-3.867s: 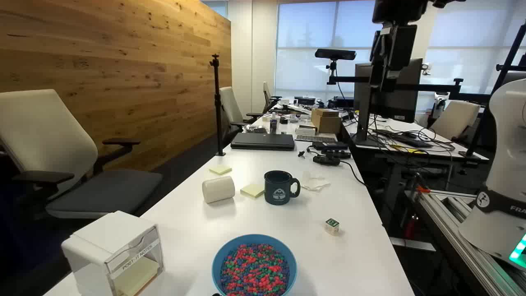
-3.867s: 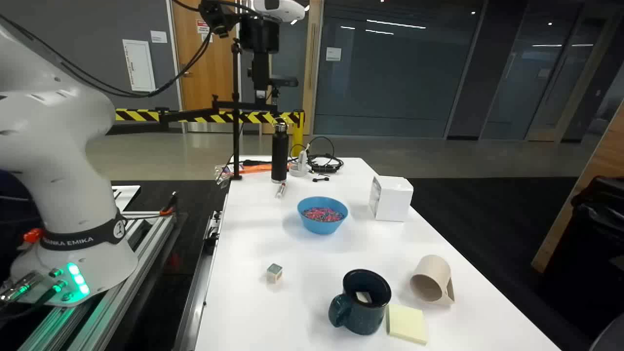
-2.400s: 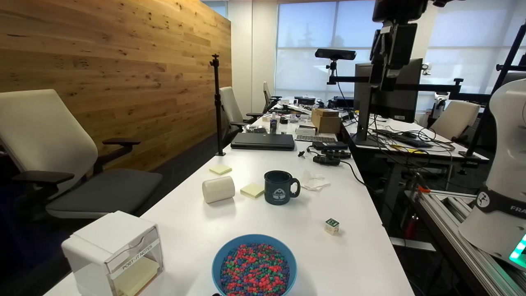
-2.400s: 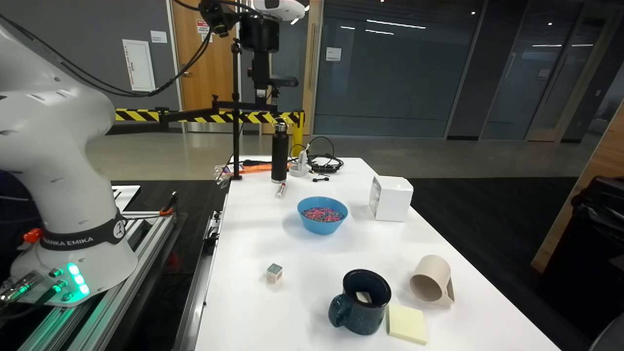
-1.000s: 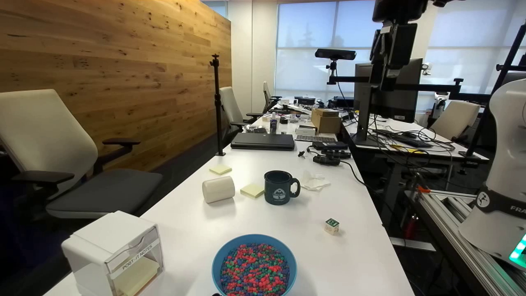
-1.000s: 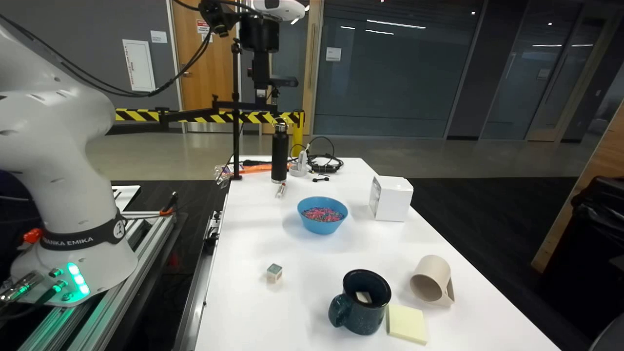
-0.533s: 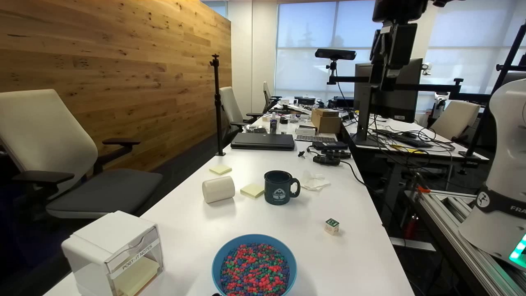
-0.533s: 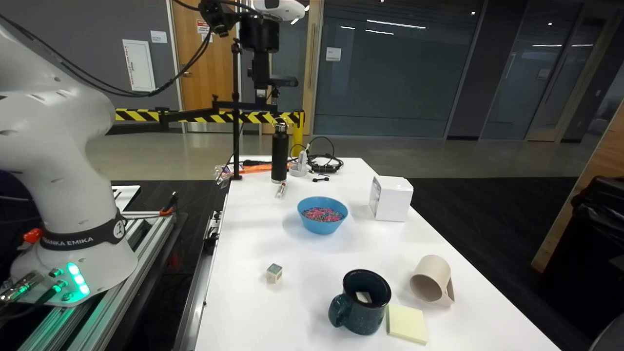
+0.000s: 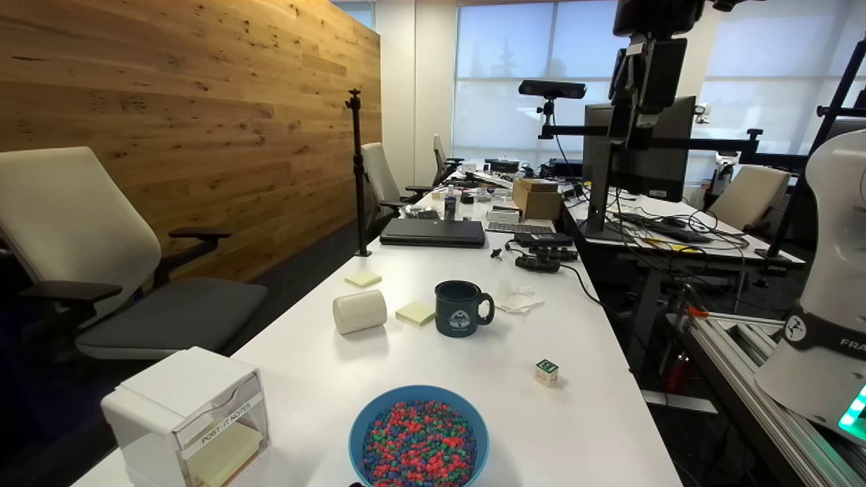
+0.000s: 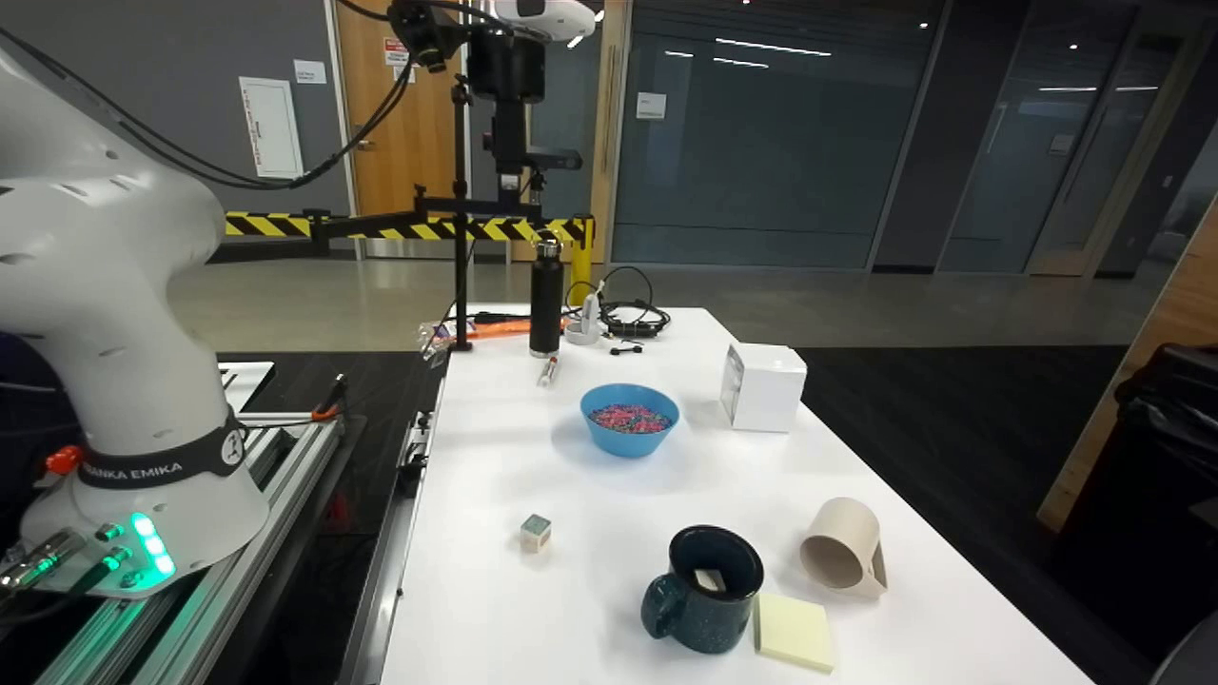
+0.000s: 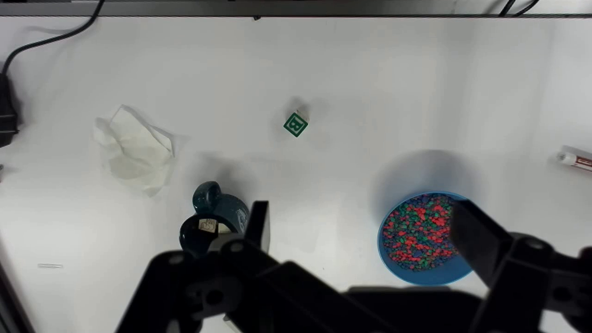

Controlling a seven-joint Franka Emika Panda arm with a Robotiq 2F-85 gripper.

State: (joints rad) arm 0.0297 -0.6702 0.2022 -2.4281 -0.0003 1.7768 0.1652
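Observation:
My gripper [image 11: 363,224] stands open high over the white table, its jaws wide apart and nothing between them. In the wrist view the right finger overlaps part of a blue bowl [image 11: 428,277] of small red, green and blue pieces. The left finger lies beside a dark teal mug [image 11: 229,210], upright, with a lettered block [image 11: 207,225] inside. A loose cube with a green B [image 11: 296,125] rests alone on the table. In both exterior views a cream mug [image 10: 842,542] lies on its side near a yellow sticky-note pad [image 10: 795,633].
A white box labelled Post-it Notes [image 9: 196,412] stands by the bowl. Crumpled tissue [image 11: 134,152] lies near the dark mug. A closed laptop [image 9: 433,232], a black bottle [image 10: 546,300], a marker [image 11: 580,162] and a black camera pole [image 9: 358,176] are also on the table.

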